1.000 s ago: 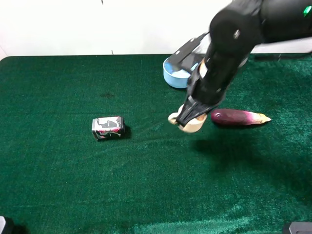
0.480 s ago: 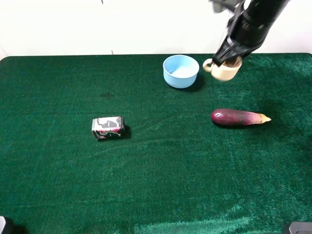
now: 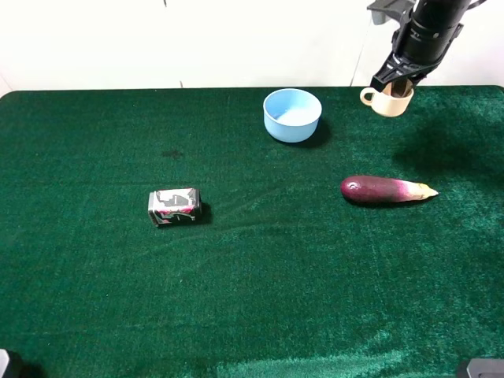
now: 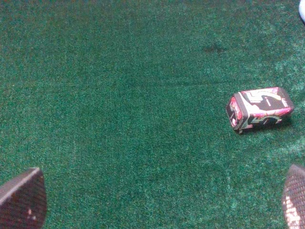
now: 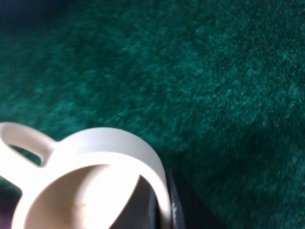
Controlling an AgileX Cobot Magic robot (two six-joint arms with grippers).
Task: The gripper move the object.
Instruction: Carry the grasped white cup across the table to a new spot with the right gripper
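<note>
The cream mug [image 3: 386,101] with its small handle pointing left hangs above the back right of the green table, to the right of the blue bowl. My right gripper [image 3: 399,85] is shut on the mug's rim from above. In the right wrist view the mug's rim and handle [image 5: 95,181] fill the lower left, with a dark finger [image 5: 172,210] against the outside of the wall. My left gripper [image 4: 157,198] is open and empty over bare cloth, only its two fingertips showing.
A light blue bowl [image 3: 292,113] stands at the back centre. A purple eggplant [image 3: 386,190] lies right of centre. A small pink and black can [image 3: 174,205] lies on its side left of centre, also in the left wrist view [image 4: 259,107].
My right gripper has lifted the mug from beside the eggplant and carried it back and to the right, past the bowl. The bowl, eggplant and can have not moved.
</note>
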